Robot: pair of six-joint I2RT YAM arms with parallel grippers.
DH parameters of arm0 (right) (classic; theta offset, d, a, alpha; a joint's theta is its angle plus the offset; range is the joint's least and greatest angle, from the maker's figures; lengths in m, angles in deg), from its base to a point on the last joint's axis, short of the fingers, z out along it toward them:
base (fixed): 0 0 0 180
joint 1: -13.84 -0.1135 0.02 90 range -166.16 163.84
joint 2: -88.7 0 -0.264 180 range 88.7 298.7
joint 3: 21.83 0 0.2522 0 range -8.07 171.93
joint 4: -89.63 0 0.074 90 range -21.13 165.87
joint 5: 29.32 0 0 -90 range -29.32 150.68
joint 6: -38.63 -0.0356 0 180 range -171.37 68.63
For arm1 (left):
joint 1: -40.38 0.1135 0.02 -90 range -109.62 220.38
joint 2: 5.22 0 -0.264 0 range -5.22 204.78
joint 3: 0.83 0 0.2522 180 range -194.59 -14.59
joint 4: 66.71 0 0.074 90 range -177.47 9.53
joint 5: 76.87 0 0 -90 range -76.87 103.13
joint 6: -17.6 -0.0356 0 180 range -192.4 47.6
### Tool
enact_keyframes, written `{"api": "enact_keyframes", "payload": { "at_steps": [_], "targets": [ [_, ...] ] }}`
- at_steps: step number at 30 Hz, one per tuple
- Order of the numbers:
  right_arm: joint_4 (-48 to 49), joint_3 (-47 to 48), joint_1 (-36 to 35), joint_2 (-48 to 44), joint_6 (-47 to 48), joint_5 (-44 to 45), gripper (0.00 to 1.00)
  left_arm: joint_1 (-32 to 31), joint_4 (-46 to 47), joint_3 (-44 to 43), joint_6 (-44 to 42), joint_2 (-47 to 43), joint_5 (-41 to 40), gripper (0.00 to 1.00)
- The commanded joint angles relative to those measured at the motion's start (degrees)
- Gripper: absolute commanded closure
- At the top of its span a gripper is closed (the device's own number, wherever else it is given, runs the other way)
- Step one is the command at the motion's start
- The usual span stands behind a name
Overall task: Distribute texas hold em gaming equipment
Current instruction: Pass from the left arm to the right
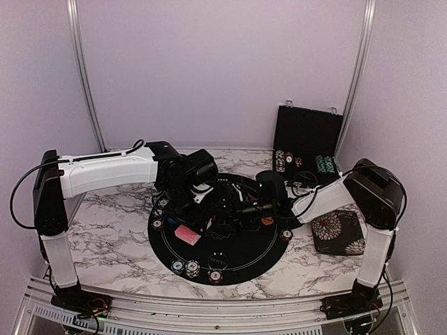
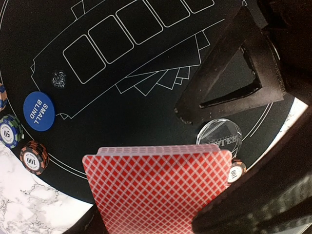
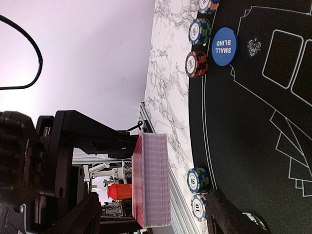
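The deck of cards (image 2: 156,190) I hold has backs in a red-and-white diamond lattice with no border. The round mat (image 1: 251,259) is black with thin white outlines. By its left edge sit a blue button (image 2: 39,111) lettered in white, a green-and-blue striped chip stack (image 2: 9,131) and a red-and-black striped chip stack (image 2: 33,157). The table (image 1: 112,230) is white marble veined grey. At its right edge, the pad (image 1: 339,232) is black with white flowers. My arms (image 1: 105,171) are white with black joints.
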Motion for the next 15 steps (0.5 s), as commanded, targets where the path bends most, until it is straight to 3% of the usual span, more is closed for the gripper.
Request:
{"api": "enact_keyframes", "payload": {
  "at_steps": [1,15],
  "targets": [
    [4.9,0.51,-1.27,1.93,-2.75,-1.28,0.29,-0.63,-1.49,-2.15,-0.94,1.02,0.52,0.47],
    [9.88,0.74,-2.47,4.14,-6.72,-1.9,0.38,-1.09,-1.42,-3.48,-1.44,1.38,0.25,0.47]
  ]
}}
